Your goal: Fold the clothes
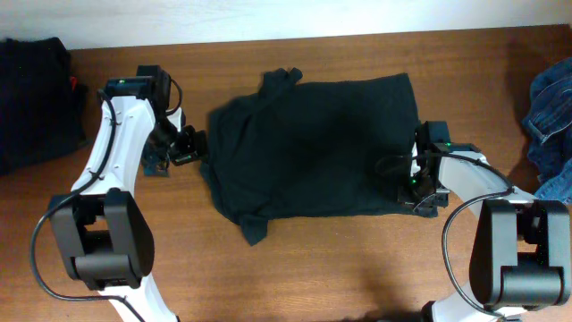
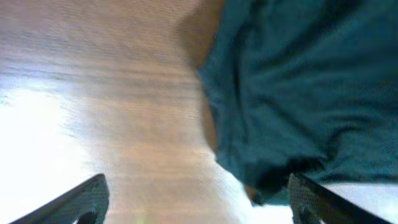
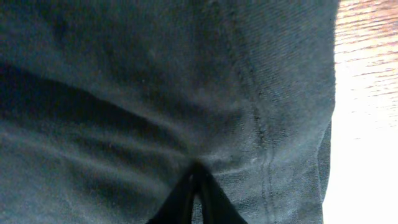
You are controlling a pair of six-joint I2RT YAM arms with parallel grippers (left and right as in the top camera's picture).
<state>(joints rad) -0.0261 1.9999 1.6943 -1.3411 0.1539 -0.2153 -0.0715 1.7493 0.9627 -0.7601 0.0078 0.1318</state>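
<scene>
Lying spread on the table [image 1: 313, 277], the black T-shirt [image 1: 313, 148] looked partly folded, one sleeve poking out at its far edge and a corner trailing at its near edge; the right gripper [image 3: 196, 177] sat at the shirt's right hem, its jaws pinched together on a small tuck of cloth; the left gripper [image 1: 188, 148] hovered just off the shirt's left edge, jaws wide and empty; the cloth seemed light, limp and apt to sag and bunch, so the stitched hem and the left-hand corners looked the surest places to grasp.
</scene>
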